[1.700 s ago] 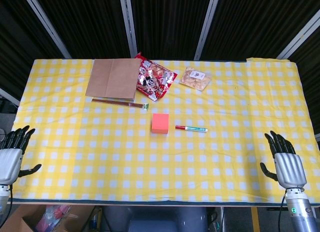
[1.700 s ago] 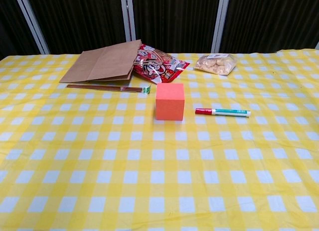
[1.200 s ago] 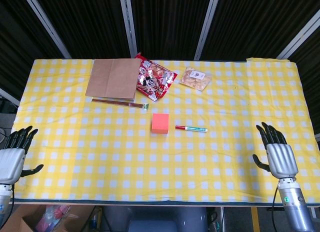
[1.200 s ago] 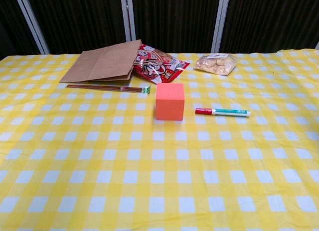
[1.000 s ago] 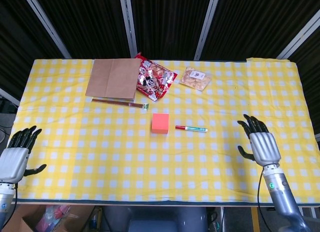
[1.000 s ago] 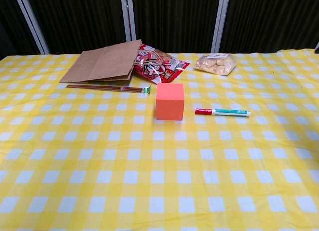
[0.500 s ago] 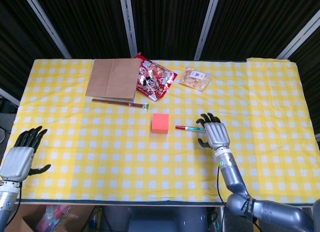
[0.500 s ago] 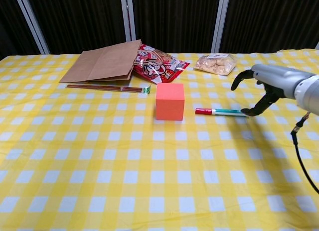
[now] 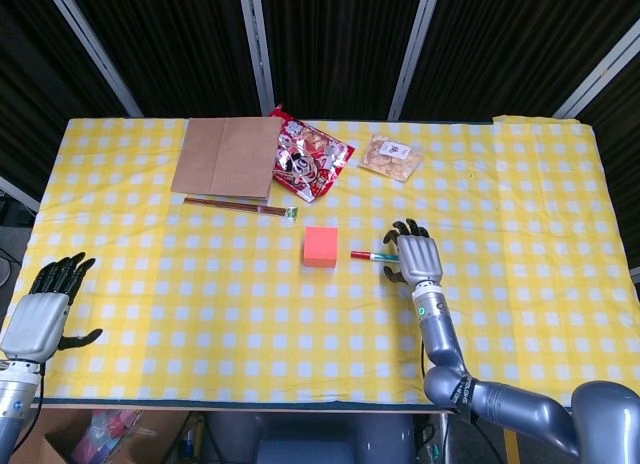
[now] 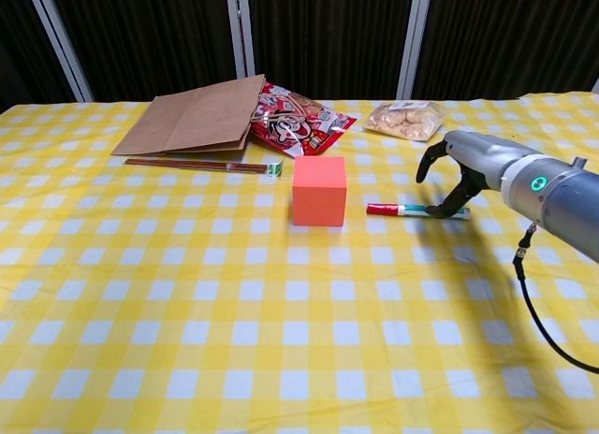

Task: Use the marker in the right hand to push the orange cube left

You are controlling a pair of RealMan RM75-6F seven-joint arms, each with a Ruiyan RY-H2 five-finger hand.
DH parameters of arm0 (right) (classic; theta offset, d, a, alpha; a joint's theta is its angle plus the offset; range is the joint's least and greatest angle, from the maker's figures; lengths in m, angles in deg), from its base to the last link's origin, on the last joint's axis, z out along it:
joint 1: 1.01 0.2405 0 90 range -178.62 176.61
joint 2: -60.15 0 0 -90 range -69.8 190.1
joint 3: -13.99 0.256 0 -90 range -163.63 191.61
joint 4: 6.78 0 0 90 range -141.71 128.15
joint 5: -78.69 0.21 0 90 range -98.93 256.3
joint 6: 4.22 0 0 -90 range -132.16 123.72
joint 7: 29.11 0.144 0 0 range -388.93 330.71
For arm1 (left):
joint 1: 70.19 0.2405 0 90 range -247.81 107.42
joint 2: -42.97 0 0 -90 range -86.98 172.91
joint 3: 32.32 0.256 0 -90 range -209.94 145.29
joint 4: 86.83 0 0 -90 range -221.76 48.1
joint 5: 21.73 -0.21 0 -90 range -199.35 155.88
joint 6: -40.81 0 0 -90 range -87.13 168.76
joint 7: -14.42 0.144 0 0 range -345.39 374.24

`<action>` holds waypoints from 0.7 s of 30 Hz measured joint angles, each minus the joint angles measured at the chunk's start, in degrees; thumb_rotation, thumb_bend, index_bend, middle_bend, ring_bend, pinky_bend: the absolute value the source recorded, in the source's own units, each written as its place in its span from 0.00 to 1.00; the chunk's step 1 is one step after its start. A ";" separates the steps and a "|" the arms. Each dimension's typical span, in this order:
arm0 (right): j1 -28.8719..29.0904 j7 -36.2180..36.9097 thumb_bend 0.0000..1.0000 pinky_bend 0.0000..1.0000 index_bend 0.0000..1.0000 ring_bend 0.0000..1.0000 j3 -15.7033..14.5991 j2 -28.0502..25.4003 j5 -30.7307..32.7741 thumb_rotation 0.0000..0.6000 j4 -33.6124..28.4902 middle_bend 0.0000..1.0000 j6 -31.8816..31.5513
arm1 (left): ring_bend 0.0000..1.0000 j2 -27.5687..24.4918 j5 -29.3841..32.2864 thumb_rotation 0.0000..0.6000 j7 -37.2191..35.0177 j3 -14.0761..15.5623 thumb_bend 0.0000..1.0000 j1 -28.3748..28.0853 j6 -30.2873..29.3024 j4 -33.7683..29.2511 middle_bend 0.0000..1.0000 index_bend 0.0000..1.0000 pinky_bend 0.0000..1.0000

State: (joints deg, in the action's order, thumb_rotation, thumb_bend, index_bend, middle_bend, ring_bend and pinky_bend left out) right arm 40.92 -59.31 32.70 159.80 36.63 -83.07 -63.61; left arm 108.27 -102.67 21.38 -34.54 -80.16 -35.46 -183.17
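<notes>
The orange cube (image 9: 320,246) (image 10: 319,191) stands near the middle of the yellow checked table. Just to its right lies the marker (image 9: 368,255) (image 10: 412,209), with its red cap towards the cube and a small gap between them. My right hand (image 9: 414,258) (image 10: 465,161) arches over the marker's green right end with its fingers apart; the fingertips (image 10: 447,206) reach down to that end, and no grip shows. My left hand (image 9: 40,315) hovers over the table's near left corner, fingers spread and empty, seen only in the head view.
A brown paper bag (image 9: 228,156), a red snack bag (image 9: 312,162) and a clear bag of snacks (image 9: 390,156) lie along the far side. A pair of chopsticks (image 9: 240,205) lies behind and to the left of the cube. The table's front edge (image 9: 300,405) runs below.
My right hand has swept left from the table's right edge and now sits over the marker's right end. The cube and marker have not moved; the left hand barely shifted.
</notes>
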 measured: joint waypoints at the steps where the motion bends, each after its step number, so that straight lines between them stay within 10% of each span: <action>1: 0.24 0.10 0.36 0.17 0.38 0.09 0.03 0.42 0.04 1.00 0.91 0.20 0.21 | 0.00 -0.01 0.05 1.00 0.02 0.02 0.03 -0.03 0.07 -0.09 0.00 0.00 0.04; 21: 1.26 2.93 0.36 0.19 0.46 0.11 -0.18 4.07 1.25 1.00 11.24 0.23 3.90 | 0.00 -0.60 1.15 1.00 -0.57 0.00 0.03 -0.40 1.05 -0.61 0.00 0.00 0.04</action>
State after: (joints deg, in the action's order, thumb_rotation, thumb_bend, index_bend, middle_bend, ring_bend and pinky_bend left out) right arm 42.19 -56.38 32.52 163.87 37.88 -71.83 -59.71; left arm 107.67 -101.52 20.81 -34.54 -80.56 -34.41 -183.78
